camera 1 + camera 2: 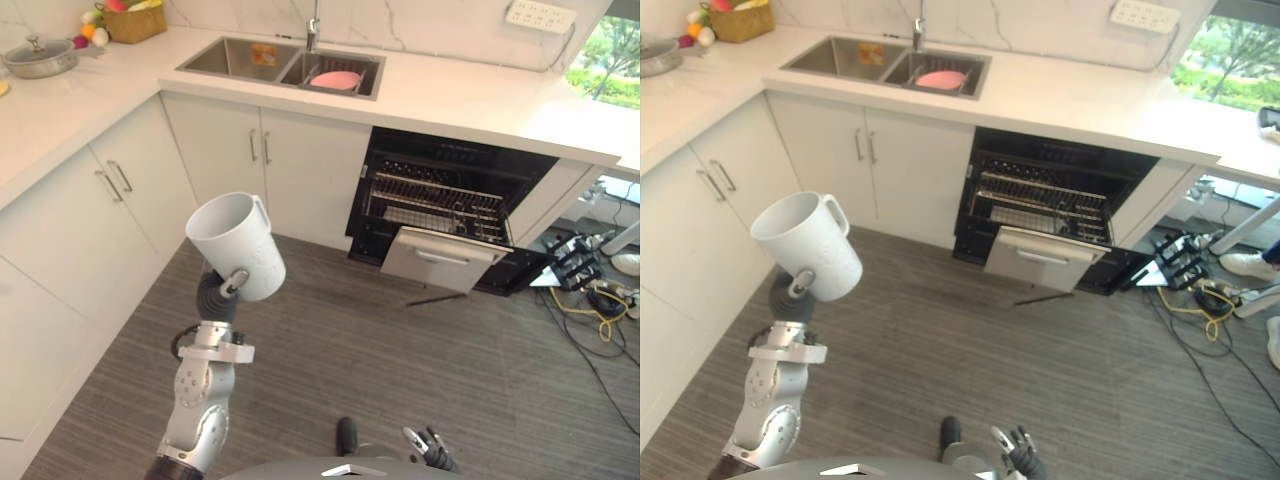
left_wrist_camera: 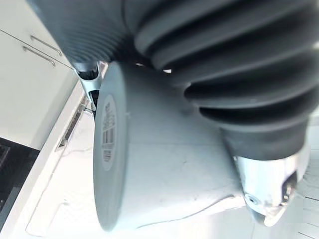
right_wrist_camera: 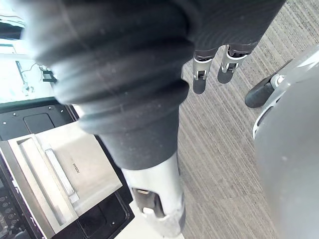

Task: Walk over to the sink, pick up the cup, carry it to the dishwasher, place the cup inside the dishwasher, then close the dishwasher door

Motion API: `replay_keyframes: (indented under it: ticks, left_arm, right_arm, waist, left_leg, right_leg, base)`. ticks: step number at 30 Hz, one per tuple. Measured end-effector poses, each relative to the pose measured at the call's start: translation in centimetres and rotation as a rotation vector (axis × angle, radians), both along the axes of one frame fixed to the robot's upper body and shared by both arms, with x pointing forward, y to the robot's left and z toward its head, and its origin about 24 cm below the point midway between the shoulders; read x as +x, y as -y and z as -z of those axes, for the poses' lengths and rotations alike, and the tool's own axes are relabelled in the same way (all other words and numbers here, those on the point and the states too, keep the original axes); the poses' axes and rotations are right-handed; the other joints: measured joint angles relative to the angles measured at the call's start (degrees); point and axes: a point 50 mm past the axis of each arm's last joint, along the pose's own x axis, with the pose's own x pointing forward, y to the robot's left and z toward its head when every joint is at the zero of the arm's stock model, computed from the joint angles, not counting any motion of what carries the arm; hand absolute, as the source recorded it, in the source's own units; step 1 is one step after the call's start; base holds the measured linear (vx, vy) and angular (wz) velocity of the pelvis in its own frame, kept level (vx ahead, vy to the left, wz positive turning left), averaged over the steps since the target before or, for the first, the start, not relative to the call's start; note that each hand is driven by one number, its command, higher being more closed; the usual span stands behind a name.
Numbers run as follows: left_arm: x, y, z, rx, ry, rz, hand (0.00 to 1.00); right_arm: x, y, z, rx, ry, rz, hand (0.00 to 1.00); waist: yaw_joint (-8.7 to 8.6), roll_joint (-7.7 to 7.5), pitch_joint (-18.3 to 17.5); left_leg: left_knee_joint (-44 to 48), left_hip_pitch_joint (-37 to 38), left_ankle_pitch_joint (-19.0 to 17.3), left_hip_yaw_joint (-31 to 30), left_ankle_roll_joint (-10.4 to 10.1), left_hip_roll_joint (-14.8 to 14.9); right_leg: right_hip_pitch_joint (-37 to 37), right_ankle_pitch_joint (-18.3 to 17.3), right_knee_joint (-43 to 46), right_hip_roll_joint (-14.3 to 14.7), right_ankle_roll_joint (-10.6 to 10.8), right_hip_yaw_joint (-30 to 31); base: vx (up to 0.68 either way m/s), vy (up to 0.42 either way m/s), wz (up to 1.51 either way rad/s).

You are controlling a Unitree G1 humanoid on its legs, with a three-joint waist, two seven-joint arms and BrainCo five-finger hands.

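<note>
White plastic or ceramic, the cup [image 1: 238,240] is off every surface, raised in front of the robot on its left side. The left hand [image 1: 222,292] grasps it from below, with one digit pressed against the lower wall. The cup is tilted, with its mouth up and toward the robot's left and its handle on the far side. In the left wrist view the cup's base [image 2: 107,144] lies just beside the hand's ribbed cover.

The right hand [image 1: 430,448] hangs low over the floor [image 1: 400,350], holding nothing. In the right wrist view its fingers [image 3: 199,74] are relaxed and not clenched.

Grey wood-grain floor lies between the cup and the dishwasher [image 1: 450,170], which sits under the bench [image 1: 470,95], well apart from the cup and to the robot's right. Its silver door [image 1: 440,258] is the front of a pulled-out drawer, standing upright across the lower part of the opening. The racks [image 1: 440,195] show above it. Loose cables [image 1: 590,300] lie on the floor to the right of the dishwasher.

White cabinet doors [image 1: 270,170] stand left of the dishwasher. Above them is the sink [image 1: 230,58], with a pink dish [image 1: 335,80] in its right basin and a faucet [image 1: 313,30] behind. Farther left on the bench are a lidded pot [image 1: 40,55] and a basket [image 1: 135,22].
</note>
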Motion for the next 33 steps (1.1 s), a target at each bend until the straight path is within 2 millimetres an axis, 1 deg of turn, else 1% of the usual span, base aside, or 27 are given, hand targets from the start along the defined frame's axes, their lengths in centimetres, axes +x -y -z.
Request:
replay_keyframes:
  ticks: [1,2,3,4,5,6,7,8,9,11,12,13,14,15,17,18,19,20,21,23,25,27,28,29,30,31,33]
  left_arm:
    - [-0.6,-0.9,0.3,-0.035,-0.006,-0.058,1.0]
    - [-0.9,-1.4,0.3,-0.04,-0.005,-0.078,1.0]
    - [-1.2,-1.4,0.5,-0.056,-0.015,-0.084,1.0]
    - [-1.7,-1.2,0.9,-0.085,-0.033,-0.096,1.0]
    - [-2.1,-1.0,1.2,-0.099,-0.047,-0.099,1.0]
    - [-2.1,-1.0,1.2,-0.096,-0.046,-0.094,1.0]
    - [-2.1,-1.2,1.2,-0.084,-0.036,-0.09,1.0]
    - [-2.1,-1.5,1.1,-0.085,-0.023,-0.092,1.0]
    - [-2.1,-1.6,1.0,-0.086,-0.015,-0.089,1.0]
    - [-2.2,-1.8,0.6,-0.083,0.013,-0.086,1.0]
    - [-2.2,-1.9,0.5,-0.081,0.018,-0.088,1.0]
    - [-2.3,-1.9,0.6,-0.08,0.018,-0.091,1.0]
    - [-2.3,-1.9,0.6,-0.078,0.02,-0.09,1.0]
    - [-2.3,-2.0,0.6,-0.074,0.025,-0.087,1.0]
    - [-2.1,-1.8,0.4,-0.067,0.04,-0.066,1.0]
    - [-1.8,-1.6,0.1,-0.055,0.055,-0.041,1.0]
    - [-1.5,-1.6,-0.1,-0.046,0.067,-0.027,1.0]
    - [-1.5,-1.7,-0.2,-0.037,0.073,-0.024,1.0]
    - [-1.4,-1.8,-0.5,-0.018,0.084,-0.014,1.0]
    - [-1.4,-1.7,-1.1,-0.01,0.105,-0.001,1.0]
    - [-1.0,-1.5,-1.5,0.002,0.112,0.013,1.0]
    - [-0.9,-1.3,-1.6,0.011,0.108,0.024,1.0]
    - [-1.0,-1.3,-1.7,0.01,0.104,0.023,1.0]
    - [-1.2,-1.4,-1.8,0.012,0.106,0.022,1.0]
    - [-1.2,-1.1,-1.7,-0.004,0.093,0.019,1.0]
    - [-1.2,-0.8,-1.6,-0.019,0.087,0.018,1.0]
    - [-1.0,-0.5,-1.9,-0.01,0.1,0.019,1.0]
  right_arm:
    - [0.5,0.0,-0.5,-0.016,0.048,-0.012,0.0]
    - [0.3,-0.6,-0.5,-0.009,0.05,-0.028,0.0]
    - [-0.2,-0.4,-0.6,-0.023,0.044,-0.043,0.0]
    - [0.0,0.2,-1.0,-0.051,0.061,-0.067,0.0]
    - [0.3,0.8,-1.2,-0.073,0.073,-0.075,0.0]
    - [0.6,1.2,-1.4,-0.086,0.081,-0.077,0.0]
    - [1.0,2.0,-1.7,-0.107,0.089,-0.076,0.0]
    - [1.5,2.1,-1.8,-0.11,0.103,-0.076,0.0]
    - [1.8,2.2,-1.9,-0.116,0.111,-0.078,0.0]
    - [2.4,2.6,-2.1,-0.135,0.13,-0.082,0.0]
    - [2.6,2.7,-2.1,-0.138,0.133,-0.082,0.0]
    - [2.7,2.6,-2.0,-0.136,0.13,-0.08,0.0]
    - [2.6,2.3,-1.9,-0.132,0.13,-0.077,0.0]
    - [2.5,1.7,-1.7,-0.117,0.127,-0.068,0.0]
    - [1.8,1.6,-1.4,-0.107,0.102,-0.04,0.0]
    - [1.0,1.7,-1.2,-0.102,0.094,0.008,0.0]
    - [0.6,1.9,-1.3,-0.105,0.102,0.044,0.0]
    - [0.5,1.8,-1.3,-0.11,0.107,0.046,0.0]
    - [0.4,1.6,-1.3,-0.115,0.116,0.048,0.0]
    - [0.1,1.4,-1.4,-0.119,0.127,0.061,0.0]
    - [0.9,1.3,-1.9,-0.137,0.173,0.115,0.0]
    - [1.5,1.1,-2.3,-0.149,0.202,0.148,0.0]
    - [2.1,0.8,-2.7,-0.164,0.228,0.175,0.0]
    - [2.6,0.8,-3.2,-0.182,0.258,0.197,0.0]
    - [3.0,1.2,-3.6,-0.201,0.274,0.206,0.0]
    - [3.5,1.9,-4.4,-0.23,0.314,0.235,0.0]
    - [4.6,2.9,-6.0,-0.277,0.392,0.269,0.0]
  waist:
    - [0.95,-0.15,0.9]
    - [1.4,-3.02,1.4]
    - [1.54,-2.53,1.8]
    - [1.71,-2.88,1.9]
    - [1.86,-1.36,2.1]
    - [1.68,-0.9,2.6]
    - [1.48,-0.77,3.1]
    - [1.55,-1.55,3.5]
    - [1.56,-1.98,3.6]
    - [2.26,-2.17,3.6]
    - [2.55,-2.17,3.6]
    - [3.29,-2.81,3.3]
    - [3.65,-3.52,3.1]
    - [3.2,-5.17,2.1]
    - [2.2,-7.02,1.9]
    - [2.1,-7.6,1.8]
    - [1.95,-7.44,1.8]
    - [1.76,-6.82,2.2]
    - [1.01,-6.62,2.2]
    - [-0.18,-6.85,1.6]
    - [-1.39,-6.46,1.4]
    - [-2.13,-6.17,1.1]
    - [-1.99,-6.66,0.6]
    - [-1.91,-8.17,-0.2]
    - [-1.9,-6.85,-0.4]
    - [-2.14,-4.74,-0.5]
    - [-2.49,-3.46,-0.4]
  left_leg:
    - [9.6,-0.9,-1.3,2.1,-2.8,2.1]
    - [23.5,-5.8,-0.8,2.2,-3.1,2.5]
    - [33.9,-10.1,1.1,1.0,-1.9,4.4]
    - [49.3,-17.8,6.9,-1.7,0.7,7.0]
    - [54.4,-23.1,4.9,-2.6,1.2,8.1]
    - [53.6,-24.6,3.3,-2.4,1.4,8.1]
    - [47.4,-26.5,1.1,-1.7,1.8,7.1]
    - [37.3,-26.9,0.8,-1.4,2.0,4.8]
    - [31.6,-26.9,1.4,-2.1,1.8,3.3]
    - [12.0,-26.9,8.9,-10.6,0.9,-1.9]
    - [9.7,-26.9,11.8,-12.6,0.6,-2.3]
    - [9.7,-25.4,17.3,-13.7,0.9,-3.3]
    - [10.9,-25.2,18.4,-13.5,1.8,-4.0]
    - [14.1,-25.5,14.8,-12.2,3.0,-5.7]
    - [16.4,-24.0,12.0,-11.3,4.9,-7.5]
    - [15.3,-21.2,10.7,-10.4,5.9,-8.2]
    - [12.9,-17.4,9.7,-9.8,6.6,-8.4]
    - [11.3,-15.2,9.2,-9.7,6.8,-8.4]
    - [8.4,-11.2,9.0,-9.6,7.0,-8.3]
    - [4.5,-6.8,9.4,-8.5,7.2,-8.2]
    - [1.2,-3.3,9.2,-6.7,7.0,-7.4]
    - [0.3,-1.5,8.4,-5.2,5.8,-6.2]
    - [0.4,-0.4,7.5,-3.1,4.3,-6.0]
    - [1.1,0.7,6.1,-1.2,2.9,-6.4]
    - [1.8,1.6,5.2,-0.3,2.4,-5.3]
    - [3.4,2.4,4.8,0.8,2.2,-3.6]
    - [5.5,2.8,4.4,1.0,2.8,-3.0]
  right_leg:
    - [-2.4,-9.5,15.4,0.2,-2.1,-1.8]
    - [-1.2,-15.0,17.6,-1.4,-2.5,-1.8]
    - [-0.8,-16.2,18.5,-1.7,-3.0,-2.0]
    - [0.5,-17.7,18.5,-1.4,-3.3,-1.5]
    - [1.7,-18.2,17.7,-1.5,-3.6,-0.8]
    - [2.8,-18.3,16.9,-1.7,-3.5,-0.5]
    - [5.3,-18.1,14.9,-2.9,-3.1,0.2]
    - [7.9,-17.4,12.7,-4.6,-1.9,0.8]
    - [9.1,-17.3,11.6,-5.5,-1.6,1.0]
    - [12.5,-17.8,8.2,-6.9,0.8,2.8]
    - [13.2,-18.3,8.2,-7.0,1.6,3.7]
    - [14.2,-19.8,8.5,-7.8,3.1,5.4]
    - [14.5,-20.7,9.0,-8.6,3.9,6.4]
    - [15.1,-21.6,10.9,-10.6,4.9,6.6]
    - [13.8,-20.7,18.3,-13.0,5.9,6.5]
    - [11.1,-18.4,26.8,-14.5,5.8,6.5]
    - [6.9,-12.7,36.5,-15.6,4.7,6.6]
    - [4.8,-11.3,41.6,-16.0,4.1,6.7]
    - [1.7,-12.4,48.8,-15.9,3.6,6.4]
    - [-2.0,-14.8,51.0,-15.0,2.6,4.8]
    - [-6.3,-17.3,43.5,-12.9,2.6,1.1]
    - [-7.3,-16.6,34.4,-10.2,2.3,-1.8]
    - [-7.1,-11.3,25.0,-7.6,0.9,-4.3]
    - [-5.5,-7.9,18.6,-6.4,-4.8,-7.4]
    - [-4.1,-7.9,17.1,-5.3,-5.0,-7.8]
    - [-1.9,-7.0,13.8,-2.9,-5.8,-7.9]
    - [0.8,-6.8,10.2,-0.8,-5.9,-5.8]
  base:
    - [0.23,-0.128,-0.63]
    - [0.28,-0.209,-0.56]
    - [0.18,-0.163,-0.27]
    - [0.25,-0.121,-0.22]
    - [0.27,-0.022,-0.21]
    - [0.35,0.016,-0.22]
    - [0.36,0.049,-0.19]
    - [0.36,0.063,-0.19]
    - [0.35,0.093,-0.22]
    - [0.34,0.146,-0.4]
    - [0.36,0.228,-0.7]
    - [0.32,0.222,-0.66]
    - [0.45,0.304,-0.63]
    - [0.46,0.287,-0.21]
    - [0.46,0.271,-0.03]
    - [0.38,0.219,-0.24]
    - [0.39,0.213,-0.33]
    - [0.37,0.181,-0.36]
    - [0.35,0.157,-0.21]
    - [0.32,0.097,-0.15]
    - [0.36,0.02,-0.28]
    - [0.32,-0.017,-0.47]
    - [0.41,-0.047,-0.95]
    - [0.49,-0.072,-1.07]
    - [0.47,-0.08,-1.14]
    - [0.36,-0.064,-0.91]
    - [0.25,-0.04,-0.85]
